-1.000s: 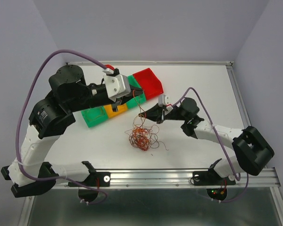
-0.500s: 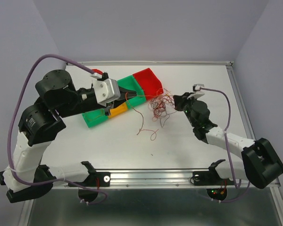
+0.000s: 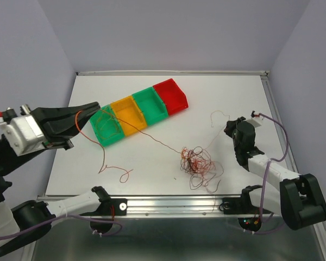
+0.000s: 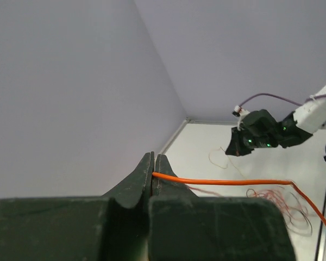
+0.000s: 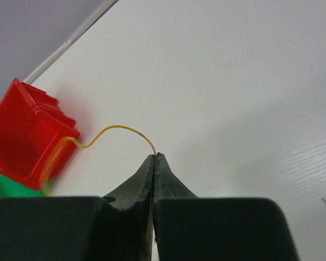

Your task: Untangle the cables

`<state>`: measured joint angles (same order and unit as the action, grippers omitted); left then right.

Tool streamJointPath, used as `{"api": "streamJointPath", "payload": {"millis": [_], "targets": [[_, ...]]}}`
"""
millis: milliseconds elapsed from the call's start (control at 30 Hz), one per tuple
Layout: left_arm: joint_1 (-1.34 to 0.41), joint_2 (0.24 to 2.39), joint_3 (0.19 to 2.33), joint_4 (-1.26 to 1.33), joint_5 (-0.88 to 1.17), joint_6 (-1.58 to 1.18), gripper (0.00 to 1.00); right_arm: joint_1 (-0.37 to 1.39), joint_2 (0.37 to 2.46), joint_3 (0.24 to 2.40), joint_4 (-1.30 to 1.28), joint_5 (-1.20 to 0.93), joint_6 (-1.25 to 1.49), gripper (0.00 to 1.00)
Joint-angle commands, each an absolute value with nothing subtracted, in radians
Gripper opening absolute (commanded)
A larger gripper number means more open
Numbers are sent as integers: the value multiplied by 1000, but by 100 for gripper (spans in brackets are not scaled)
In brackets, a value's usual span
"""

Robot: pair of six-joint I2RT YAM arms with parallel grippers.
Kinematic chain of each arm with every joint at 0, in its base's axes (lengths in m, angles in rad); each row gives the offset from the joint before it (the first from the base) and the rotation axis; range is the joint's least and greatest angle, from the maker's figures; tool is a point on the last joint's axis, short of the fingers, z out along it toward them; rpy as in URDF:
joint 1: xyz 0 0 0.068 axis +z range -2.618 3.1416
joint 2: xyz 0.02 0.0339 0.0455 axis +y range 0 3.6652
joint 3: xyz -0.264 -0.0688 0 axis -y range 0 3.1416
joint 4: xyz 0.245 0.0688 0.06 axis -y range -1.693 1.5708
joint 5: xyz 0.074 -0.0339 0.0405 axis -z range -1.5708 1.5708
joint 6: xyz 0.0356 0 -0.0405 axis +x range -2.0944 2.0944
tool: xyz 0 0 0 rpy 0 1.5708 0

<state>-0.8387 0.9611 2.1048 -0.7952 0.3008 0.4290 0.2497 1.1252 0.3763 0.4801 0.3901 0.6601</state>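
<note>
The cables (image 3: 195,163) are pinched in two places. Our left gripper (image 4: 154,163) has its jaws squeezed tight on one orange strand (image 4: 223,181). Our right gripper (image 5: 155,160) has its jaws squeezed tight on a yellow strand (image 5: 119,126). Both strands seem to run back to where most of the cables sit in a ball. That ball is on the table (image 3: 233,92) at about five o'clock, near the front edge. The left gripper hangs out at nine o'clock and the right one at three.

What could go wrong? We think the wires are so thin and smooth that one could slip out of the jaws on a hard pull. If both sides pull at once, the loops could close into a tight knot. The ball looks light, so it may just slide along and not come apart. The orange strand passes over the green bin (image 3: 110,129) at ten o'clock and could catch on its wall.

The wires are hair-thin, bendy and curly, in red, orange, yellow and dark. The bin is a hard plastic box with straight walls. The table is flat, white and smooth.
</note>
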Motion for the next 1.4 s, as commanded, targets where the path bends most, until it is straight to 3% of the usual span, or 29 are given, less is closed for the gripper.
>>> {"api": "streamJointPath", "payload": {"millis": [0,67,233,267,333,467,600,767,1000,1367], "targets": [[-845,931,2115,-700,108,416,0,207,1149,359,471,446,744,1],[-845,887,2074,-638,16,417,0,195,1164,357,472,452,756,1],[-845,897,1976,-577,40,433,0,195,1170,379,476,355,657,1],[-845,905,1967,-575,52,431,0,195,1173,393,477,216,606,17],[-845,923,1921,-560,101,428,0,205,1166,420,506,41,531,65],[-845,957,1853,-499,114,426,0,319,1091,376,664,-358,370,89],[-845,977,1824,-453,78,431,0,515,1107,419,683,-498,215,95],[-845,991,1830,-434,60,423,0,730,1305,544,724,-555,56,98],[-845,980,1870,-420,9,431,0,873,1557,693,883,-667,9,100],[-845,937,1896,-402,-60,449,0,1038,1943,1011,965,-646,-15,100]]}}
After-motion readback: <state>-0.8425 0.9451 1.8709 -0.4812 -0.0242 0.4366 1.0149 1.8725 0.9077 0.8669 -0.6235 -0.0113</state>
